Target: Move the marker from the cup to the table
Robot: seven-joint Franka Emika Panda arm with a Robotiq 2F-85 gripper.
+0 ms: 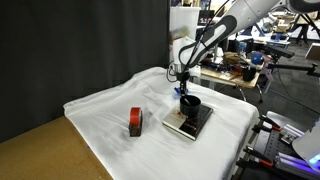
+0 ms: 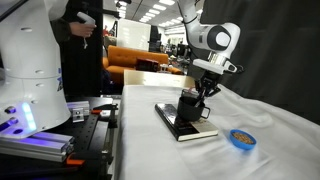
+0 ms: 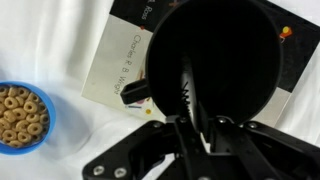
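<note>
A black cup (image 1: 190, 104) stands on a book (image 1: 188, 124) on the white-clothed table (image 1: 110, 110); both also show in an exterior view, the cup (image 2: 192, 108) on the book (image 2: 186, 130). My gripper (image 1: 185, 90) hangs right over the cup's mouth (image 2: 203, 91). In the wrist view the pale marker (image 3: 185, 85), with a black zigzag mark, runs from between my fingers (image 3: 190, 125) into the cup (image 3: 255, 50). The fingers look shut on the marker. Its lower end is hidden in the dark inside of the cup.
A blue bowl of cereal rings (image 3: 20, 115) sits on the cloth beside the book (image 3: 115, 60), also in an exterior view (image 2: 240, 138). A small red object (image 1: 135, 122) lies on the cloth. Benches and equipment stand beyond the table edges.
</note>
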